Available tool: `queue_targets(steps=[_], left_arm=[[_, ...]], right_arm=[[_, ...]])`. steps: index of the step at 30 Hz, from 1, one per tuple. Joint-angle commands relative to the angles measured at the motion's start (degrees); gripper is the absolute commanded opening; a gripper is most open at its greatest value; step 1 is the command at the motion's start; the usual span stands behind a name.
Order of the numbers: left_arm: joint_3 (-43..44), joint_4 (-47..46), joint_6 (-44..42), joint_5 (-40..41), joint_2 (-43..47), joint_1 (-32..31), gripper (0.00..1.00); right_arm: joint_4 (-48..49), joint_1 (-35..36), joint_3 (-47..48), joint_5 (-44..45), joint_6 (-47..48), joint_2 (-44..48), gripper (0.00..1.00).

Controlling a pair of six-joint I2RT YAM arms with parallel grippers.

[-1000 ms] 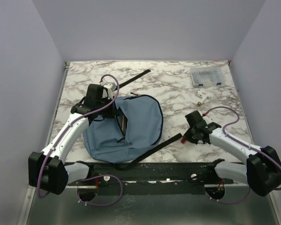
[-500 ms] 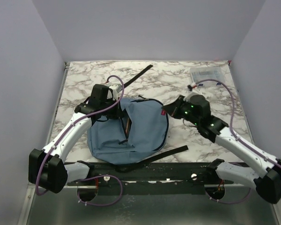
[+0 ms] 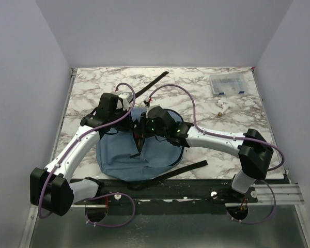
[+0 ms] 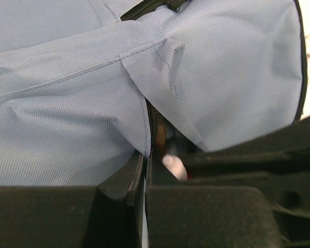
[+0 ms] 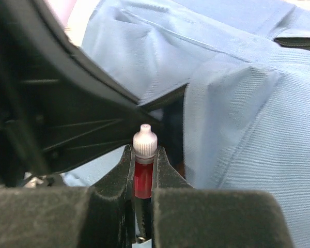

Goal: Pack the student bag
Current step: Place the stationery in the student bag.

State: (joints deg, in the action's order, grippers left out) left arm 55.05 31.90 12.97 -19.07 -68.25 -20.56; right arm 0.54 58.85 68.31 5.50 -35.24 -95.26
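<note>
The student bag (image 3: pixel 163 150) lies on the marble table, a slate-blue backpack with its zipped opening (image 3: pixel 139 139) gaping. My left gripper (image 3: pixel 125 121) is shut on the fabric edge of the opening (image 4: pixel 139 139) and holds it up; its jaws (image 4: pixel 146 165) pinch the cloth. My right gripper (image 3: pixel 144 128) reaches across the bag to the opening. It is shut on a small red bottle with a white ribbed cap (image 5: pixel 144 142), which stands upright between its fingers (image 5: pixel 143 161). The white cap (image 4: pixel 173 166) shows at the slit in the left wrist view.
A clear plastic box (image 3: pixel 228 84) sits at the back right, with a small white and tan item (image 3: pixel 222 107) in front of it. One black strap (image 3: pixel 151 84) trails behind the bag, and another (image 3: pixel 188 169) lies near the front edge.
My right arm has swung from the table's right side across to the bag's opening, carrying the red bottle. The left gripper has kept its hold on the flap, and the bag shifted slightly.
</note>
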Motion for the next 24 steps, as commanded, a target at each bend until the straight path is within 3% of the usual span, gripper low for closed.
queue_targets(steps=[1,3,5,13,24], left_arm=[[0.8,-0.4,-0.4,-0.7,2.2,-0.1,0.0],[0.8,-0.4,-0.5,-0.9,2.2,-0.1,0.0],[0.9,-0.4,-0.5,-1.2,2.2,-0.1,0.0],[0.8,-0.3,-0.5,-1.3,1.8,0.0,0.0],[0.8,-0.3,-0.6,-1.8,1.1,0.0,0.0]], right_arm=[[-4.7,1.1,2.4,8.3,2.5,-2.9,0.06],[-5.3,1.1,1.8,9.8,2.2,-2.9,0.06],[-5.8,1.1,1.4,10.2,1.7,-2.8,0.13],[-4.2,1.1,0.4,3.5,-1.5,-0.4,0.55],[-9.1,1.2,-6.9,0.1,0.5,10.2,0.77]])
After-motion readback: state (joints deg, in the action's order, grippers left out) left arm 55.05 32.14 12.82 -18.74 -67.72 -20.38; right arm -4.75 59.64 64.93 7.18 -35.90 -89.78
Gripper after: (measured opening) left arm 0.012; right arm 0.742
